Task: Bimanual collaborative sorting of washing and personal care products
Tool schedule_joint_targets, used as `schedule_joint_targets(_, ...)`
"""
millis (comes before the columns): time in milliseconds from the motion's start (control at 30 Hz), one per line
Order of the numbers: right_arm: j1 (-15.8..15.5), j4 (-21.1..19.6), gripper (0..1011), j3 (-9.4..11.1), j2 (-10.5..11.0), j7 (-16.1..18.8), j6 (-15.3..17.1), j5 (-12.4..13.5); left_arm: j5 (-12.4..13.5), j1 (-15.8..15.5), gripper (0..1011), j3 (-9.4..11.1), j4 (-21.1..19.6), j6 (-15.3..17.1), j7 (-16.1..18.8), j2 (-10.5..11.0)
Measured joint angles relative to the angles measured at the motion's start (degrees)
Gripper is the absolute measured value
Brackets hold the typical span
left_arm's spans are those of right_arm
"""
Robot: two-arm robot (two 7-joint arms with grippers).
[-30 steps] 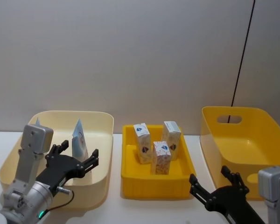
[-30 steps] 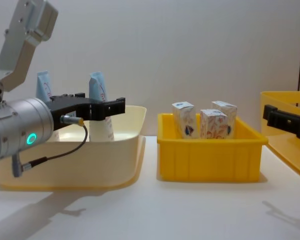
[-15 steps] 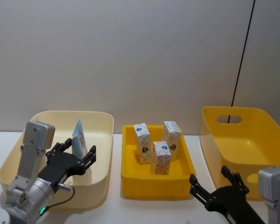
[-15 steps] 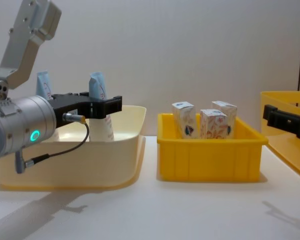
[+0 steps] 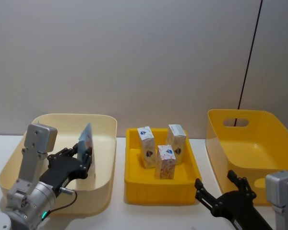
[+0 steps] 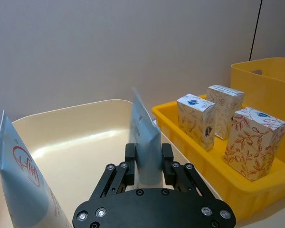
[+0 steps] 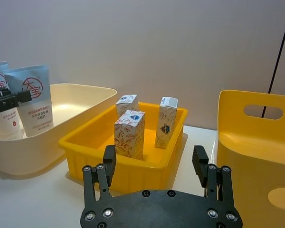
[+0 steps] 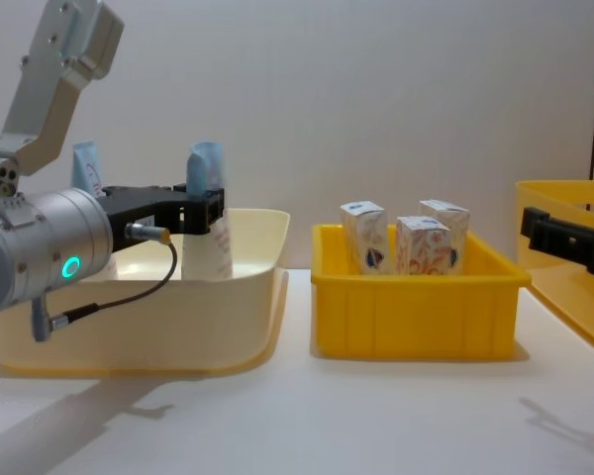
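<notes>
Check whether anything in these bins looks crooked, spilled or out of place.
Only the tube clamped by the left gripper leans, tilted in the cream bin. The three cartons stand upright in their yellow bin; nothing spilled. The right gripper idles open.

Loose tube (image 6: 20, 183) near left pincer (image 6: 147, 160)

You have pale blue tubes (image 7: 32, 97) with red marks, a cream bin (image 5: 72, 116), white cartons (image 5: 166, 162) with orange swirls, and a yellow tray (image 5: 158, 188).

Head looks down, chest looks level; both share the cartons (image 5: 166, 161).
</notes>
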Motion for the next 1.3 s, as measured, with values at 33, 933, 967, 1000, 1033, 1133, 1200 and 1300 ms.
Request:
schedule_joint_targets(33,0.0,0.0,1001,0.0,0.0,0.0,0.0,0.0,0.0,0.0,330,0.0,0.0,0.0,0.0,0.0)
schedule_joint_targets(933,0.0,0.0,1001,0.0,0.0,0.0,0.0,0.0,-1.3,-0.2,146,-1.8,-1.1,-3.4,-3.8,1.2)
schedule_joint_targets(967,0.0,0.0,1001,0.0,0.0,0.0,0.0,0.0,-1.7,-0.3,146,-2.1,-1.4,-3.9,-4.5,1.4)
schedule_joint_targets(1000,0.0,0.0,1001,0.0,0.0,0.0,0.0,0.0,-1.9,-0.3,145,-2.3,-1.7,-4.1,-4.9,1.6)
schedule_joint_targets(1033,0.0,0.0,1001,0.0,0.0,0.0,0.0,0.0,-2.3,-0.4,146,-2.6,-2.0,-4.6,-5.8,1.8)
schedule_joint_targets(1133,0.0,0.0,1001,0.0,0.0,0.0,0.0,0.0,-3.2,-0.5,146,-3.1,-2.8,-5.3,-7.3,2.3)
schedule_joint_targets(1200,0.0,0.0,1001,0.0,0.0,0.0,0.0,0.0,-4.2,-0.6,145,-3.6,-3.5,-5.8,-8.8,2.7)
schedule_joint_targets(1300,0.0,0.0,1001,0.0,0.0,0.0,0.0,0.0,-5.6,-0.8,145,-4.1,-4.4,-6.3,-10.9,3.3)
